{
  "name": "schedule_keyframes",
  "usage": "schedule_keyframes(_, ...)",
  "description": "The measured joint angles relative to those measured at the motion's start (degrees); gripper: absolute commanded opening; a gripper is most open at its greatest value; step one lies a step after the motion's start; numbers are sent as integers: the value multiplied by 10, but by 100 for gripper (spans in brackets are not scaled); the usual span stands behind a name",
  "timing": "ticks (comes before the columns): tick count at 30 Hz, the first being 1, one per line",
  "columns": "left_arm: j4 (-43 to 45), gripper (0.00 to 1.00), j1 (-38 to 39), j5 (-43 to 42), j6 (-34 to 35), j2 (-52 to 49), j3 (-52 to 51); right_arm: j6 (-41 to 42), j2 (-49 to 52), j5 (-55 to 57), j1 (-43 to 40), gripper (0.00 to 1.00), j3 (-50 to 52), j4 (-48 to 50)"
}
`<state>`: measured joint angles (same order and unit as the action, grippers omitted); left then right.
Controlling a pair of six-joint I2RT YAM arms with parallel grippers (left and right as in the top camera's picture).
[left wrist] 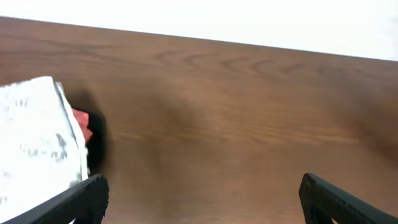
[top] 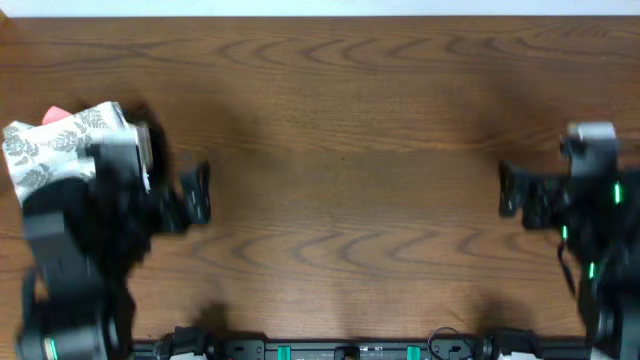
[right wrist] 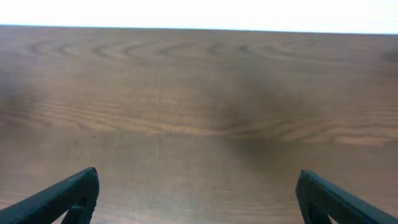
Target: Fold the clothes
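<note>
The clothes (top: 60, 145), white fabric with a grey fern print, lie folded in a compact stack at the table's far left, partly under my left arm. In the left wrist view the clothes (left wrist: 31, 143) fill the left edge, left of my left fingertip. My left gripper (top: 197, 192) is open just right of the stack, pointing toward the table's far edge, and holds nothing. In its own view the left gripper (left wrist: 202, 199) spans bare wood. My right gripper (top: 506, 190) is open at the far right, facing the table's far edge, also empty (right wrist: 198, 190).
A salmon-pink garment (top: 55, 116) peeks out at the stack's far edge, seen also as a pink sliver (left wrist: 82, 123) with a black cloth (left wrist: 96, 142) beside it. The wooden table (top: 350, 150) stretches between the two grippers.
</note>
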<state>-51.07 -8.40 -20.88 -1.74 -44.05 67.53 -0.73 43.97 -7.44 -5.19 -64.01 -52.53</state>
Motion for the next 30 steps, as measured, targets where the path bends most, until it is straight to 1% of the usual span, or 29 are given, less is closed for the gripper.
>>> schedule_keyframes(4, -2, 98, 0, -4, 0, 97, -70, 26, -101, 32, 0, 99, 78, -3)
schedule_keyframes(9, -19, 98, 0, -9, 0, 132, -104, 41, -167, 54, 0, 99, 153, -21)
schedule_keyframes(17, -28, 98, 0, -12, -1, 134, -104, 47, -173, 60, 0, 99, 177, -127)
schedule_keyframes(30, -28, 98, 0, -13, -1, 134, -104, 49, -173, 62, 0, 99, 177, -125)
